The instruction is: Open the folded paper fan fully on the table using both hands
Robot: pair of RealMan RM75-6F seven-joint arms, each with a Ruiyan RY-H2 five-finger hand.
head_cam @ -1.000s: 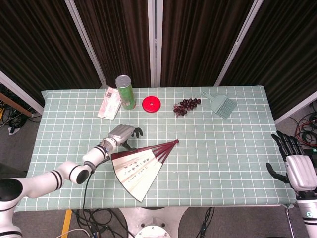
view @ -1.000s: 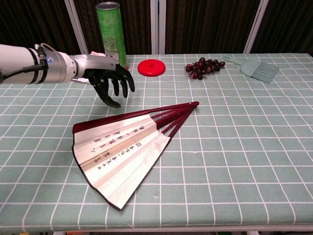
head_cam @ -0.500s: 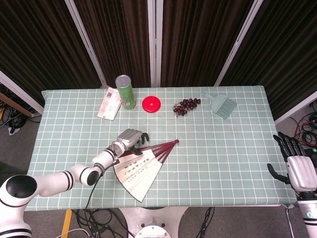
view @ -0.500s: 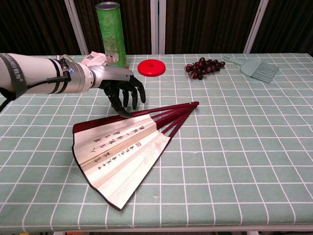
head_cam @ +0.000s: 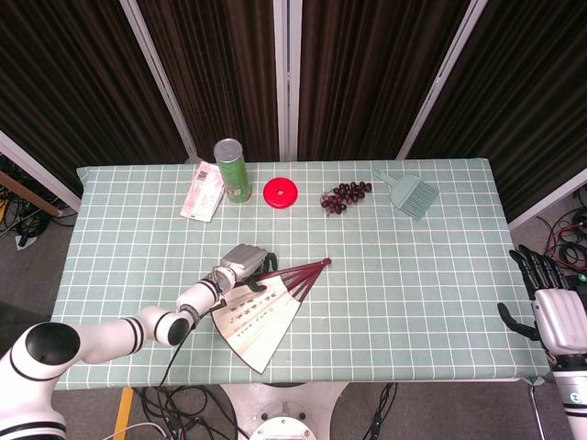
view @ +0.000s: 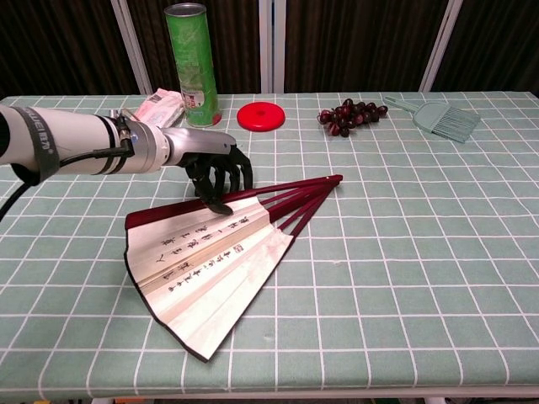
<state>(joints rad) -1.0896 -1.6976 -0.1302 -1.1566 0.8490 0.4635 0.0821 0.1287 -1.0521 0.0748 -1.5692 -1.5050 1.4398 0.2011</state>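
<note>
Lying partly spread on the worktop (view: 438,252), the paper fan (view: 206,261) has the left hand (view: 217,168) pressing curled fingers (view: 221,200) onto its upper edge; the right hand (head_cam: 558,316) hangs beside the worktop, fingers apart, holding nothing.

Head looks down; chest views table (view: 438,252) low, closer.

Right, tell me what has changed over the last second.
The left hand has moved toward the robot's right and down, from the bare cloth beside the fan to the fan's upper edge, where its fingertips now reach the top rib. It has not taken hold. The fan lies as it did, partly open, and the right hand stays off the table edge, open.
</note>
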